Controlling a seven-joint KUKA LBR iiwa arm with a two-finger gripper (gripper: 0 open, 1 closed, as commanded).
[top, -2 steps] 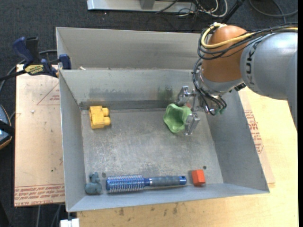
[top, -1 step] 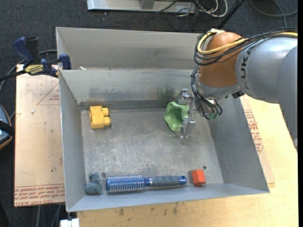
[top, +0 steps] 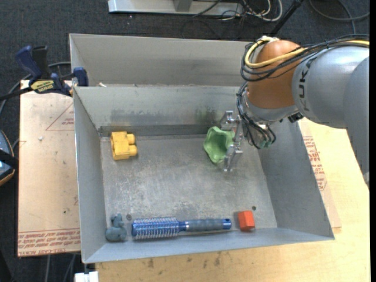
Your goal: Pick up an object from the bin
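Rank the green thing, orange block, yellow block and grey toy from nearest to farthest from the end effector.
1. The green thing, right beside the end effector, back right.
2. The orange block, front right.
3. The yellow block, back left.
4. The grey toy, front left corner.

A: What's at the frame's right?
B: A rounded silver-grey metal link (top: 338, 81) with black lettering (top: 304, 79), and a glossy orange dome cover (top: 271, 75).
A: Cables?
B: Yes, yellow and black cables (top: 261, 47) loop over the dome, with a slim grey metal gripper (top: 231, 157) beneath.
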